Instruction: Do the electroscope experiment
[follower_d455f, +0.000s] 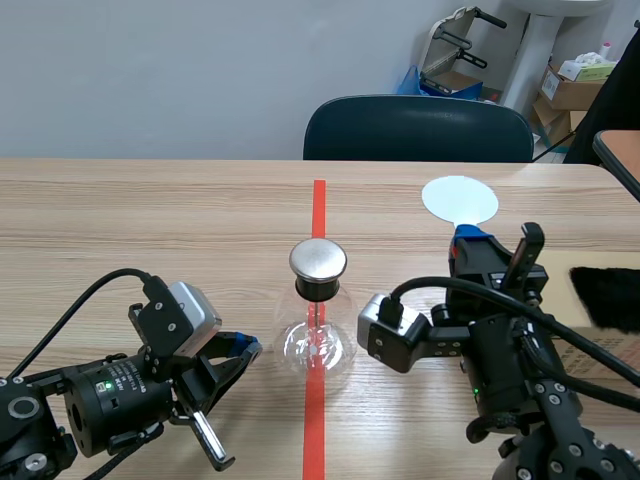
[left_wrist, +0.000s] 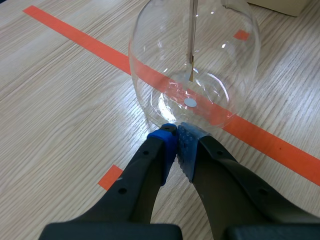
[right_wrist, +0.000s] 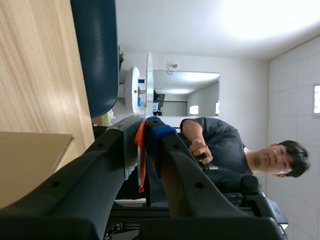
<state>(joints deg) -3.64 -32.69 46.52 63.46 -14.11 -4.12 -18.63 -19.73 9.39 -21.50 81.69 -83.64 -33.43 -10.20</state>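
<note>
Centrally in the scene view, the electroscope (follower_d455f: 318, 320) stands between the arms; the left wrist view shows the left gripper (left_wrist: 176, 136) pressed together just beside its glass, probably steadying, while in the right wrist view the right gripper (right_wrist: 145, 129) pinches the white disc (right_wrist: 148, 75) flat, seemingly ready for the cap.

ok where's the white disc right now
In the scene view the white disc is right of the red tape line, clamped at its edge in the right tool, farther back than the glass electroscope.
</note>
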